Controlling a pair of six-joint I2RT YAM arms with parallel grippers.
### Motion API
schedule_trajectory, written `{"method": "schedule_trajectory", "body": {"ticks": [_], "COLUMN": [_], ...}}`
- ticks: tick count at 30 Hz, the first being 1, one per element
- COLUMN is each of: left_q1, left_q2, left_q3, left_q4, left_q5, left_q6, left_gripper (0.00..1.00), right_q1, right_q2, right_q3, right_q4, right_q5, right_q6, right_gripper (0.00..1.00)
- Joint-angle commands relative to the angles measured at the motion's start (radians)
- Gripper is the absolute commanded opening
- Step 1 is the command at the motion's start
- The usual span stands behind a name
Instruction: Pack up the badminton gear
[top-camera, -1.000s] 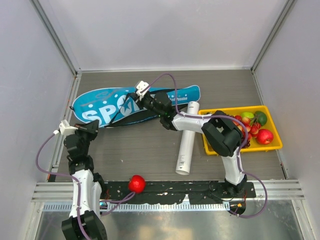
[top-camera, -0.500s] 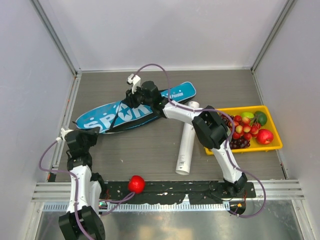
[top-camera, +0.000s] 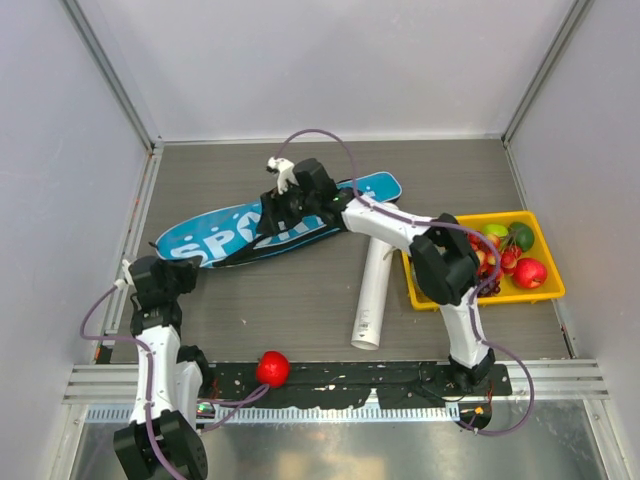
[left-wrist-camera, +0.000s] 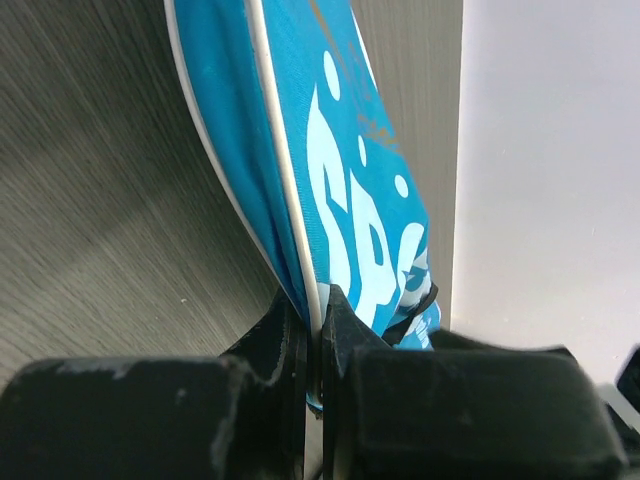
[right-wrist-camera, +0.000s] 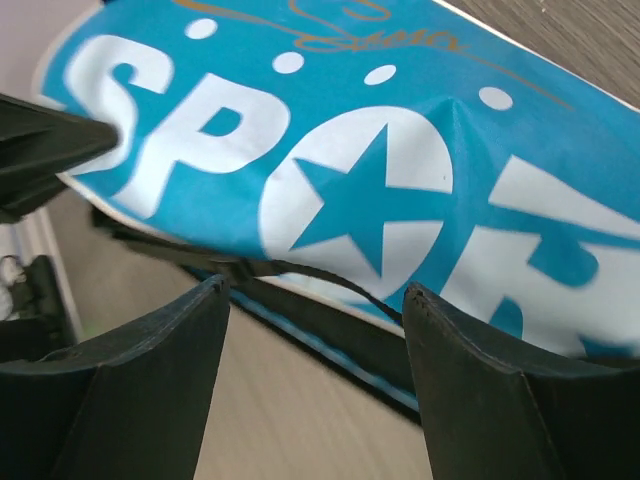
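The blue "SPORT" racket bag (top-camera: 220, 240) lies slantwise across the table's far left. My left gripper (top-camera: 183, 266) is shut on the white-piped rim at the bag's left end; in the left wrist view that rim (left-wrist-camera: 290, 180) runs straight down between the closed gripper (left-wrist-camera: 315, 322). My right gripper (top-camera: 275, 212) hovers over the bag's middle, open. In the right wrist view its fingers (right-wrist-camera: 160, 380) straddle a thin black strap (right-wrist-camera: 330, 280) and the bag's dark lower edge, gripping nothing. A long white tube (top-camera: 372, 290) lies on the table to the right of the bag.
A yellow tray (top-camera: 520, 296) of fruit stands at the right, close behind the right arm's elbow. A small red ball (top-camera: 273, 368) rests on the black rail at the near edge. Grey walls close in the left, back and right sides.
My right gripper has gone from shut to open, releasing the bag, and it hovers over the bag's middle. The bag's left end and my left gripper have shifted slightly toward the near side.
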Motion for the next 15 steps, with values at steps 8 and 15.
{"method": "schedule_trajectory", "body": {"ticks": [8,15], "left_q1": [-0.007,-0.007], "left_q2": [-0.006,-0.041], "left_q3": [0.035,0.013], "left_q4": [0.000,0.027], "left_q5": [0.025,0.029], "left_q6": [-0.049,-0.050], "left_gripper": [0.00,0.00], "right_q1": [-0.004,0.063], "right_q2": [-0.216,-0.049], "right_q3": [-0.159,-0.027], "right_q4": [0.191,0.212], "right_q5": [-0.119,-0.224], "right_q6": [0.223,0.233], "right_gripper": [0.62,0.58]}}
